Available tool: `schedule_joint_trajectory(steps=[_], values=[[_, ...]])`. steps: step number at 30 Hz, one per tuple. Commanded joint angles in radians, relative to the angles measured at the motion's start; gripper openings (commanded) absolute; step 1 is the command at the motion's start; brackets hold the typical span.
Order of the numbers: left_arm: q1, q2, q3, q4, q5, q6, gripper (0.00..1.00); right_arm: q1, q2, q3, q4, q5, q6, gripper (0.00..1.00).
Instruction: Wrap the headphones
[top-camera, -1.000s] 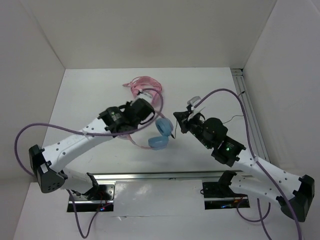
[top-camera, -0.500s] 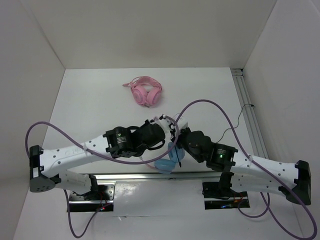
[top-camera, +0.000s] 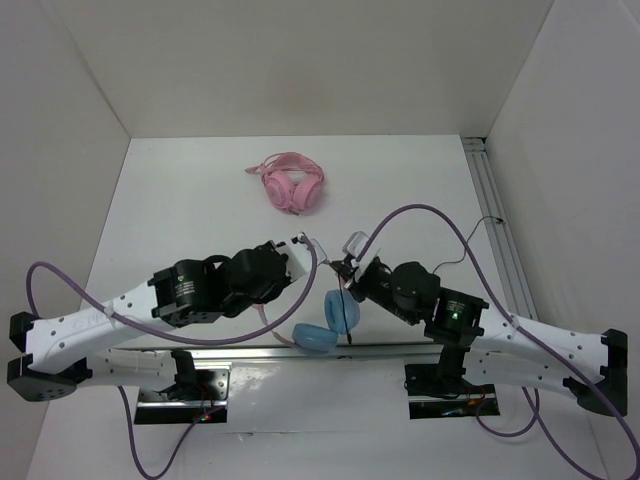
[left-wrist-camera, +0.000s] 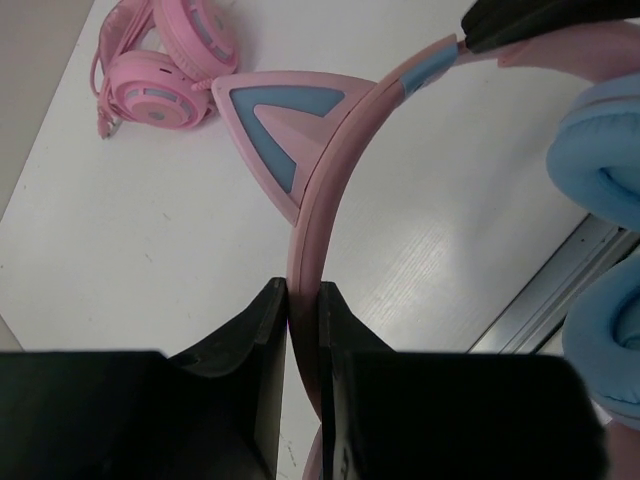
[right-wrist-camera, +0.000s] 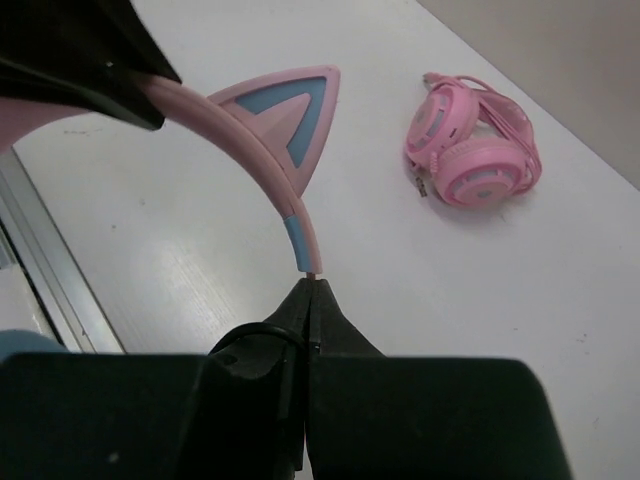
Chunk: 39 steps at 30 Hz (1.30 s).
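The headphones (top-camera: 338, 310) are held up between the two arms, near the table's (top-camera: 200, 200) front edge, just over the metal rail (top-camera: 250, 350). The left gripper (left-wrist-camera: 303, 295) is closed narrowly on the pink headband (left-wrist-camera: 305, 230), just below a cat ear (left-wrist-camera: 280, 115) with a blue centre. The right gripper (right-wrist-camera: 311, 288) is pinched tight, its fingers meeting on the thin tip at the headband's other end, past a short blue segment (right-wrist-camera: 299, 240). In the top view the left gripper (top-camera: 303, 243) and right gripper (top-camera: 351, 266) sit close together, and the two blue cups (top-camera: 315, 338) hang below them, one over the rail. The pink headphones (top-camera: 291, 184) lie folded on the table farther back, well apart from both arms.
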<state>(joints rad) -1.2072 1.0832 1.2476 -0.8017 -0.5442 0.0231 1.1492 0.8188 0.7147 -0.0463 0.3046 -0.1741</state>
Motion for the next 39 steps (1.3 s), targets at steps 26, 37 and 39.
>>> schedule_joint_trajectory(steps=[26, 37, 39], values=[[-0.035, 0.023, 0.010, 0.076, 0.141, 0.038, 0.00, -0.036, 0.097, 0.023, 0.065, 0.025, -0.051, 0.00], [-0.035, -0.209, -0.027, 0.188, 0.311, 0.075, 0.00, -0.152, 0.146, 0.045, 0.056, -0.260, -0.051, 0.08], [-0.035, -0.218, -0.017, 0.188, 0.338, 0.075, 0.00, -0.166, 0.155, 0.045, 0.066, -0.318, -0.051, 0.08]])
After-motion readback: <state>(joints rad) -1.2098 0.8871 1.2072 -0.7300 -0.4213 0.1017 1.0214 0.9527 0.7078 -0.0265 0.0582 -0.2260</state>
